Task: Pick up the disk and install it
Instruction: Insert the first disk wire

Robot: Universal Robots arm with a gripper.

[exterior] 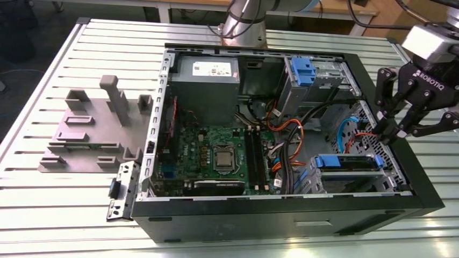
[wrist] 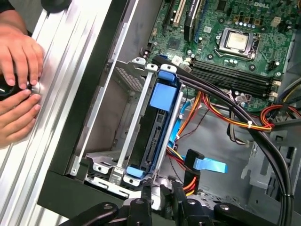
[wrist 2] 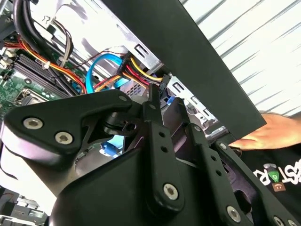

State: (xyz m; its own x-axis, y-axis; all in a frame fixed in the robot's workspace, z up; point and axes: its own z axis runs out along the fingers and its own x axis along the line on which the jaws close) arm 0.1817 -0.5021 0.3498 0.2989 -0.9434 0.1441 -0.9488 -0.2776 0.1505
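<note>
The disk (exterior: pixel 348 163) sits in the metal drive cage at the front corner of the open computer case (exterior: pixel 287 212), toward the exterior view's right, with its blue carrier showing on top. In the first wrist view the disk (wrist: pixel 151 134) stands on edge between the cage rails, a blue tab at each end. My gripper (exterior: pixel 392 134) hangs just behind the cage, over the case's side wall on the exterior view's right. Its black fingers (wrist: pixel 162 193) are partly open. In the second wrist view the gripper (wrist 2: pixel 153 94) points at the cable bundle.
A person's hands (wrist: pixel 19 70) rest on the slatted table beside the case, one hand (wrist 2: pixel 270 132) close to its black wall. Orange, yellow and blue cables (exterior: pixel 287 134) cross the case. A grey fixture (exterior: pixel 93 126) stands at the exterior view's left. The arm's base (exterior: pixel 244 21) is behind the case.
</note>
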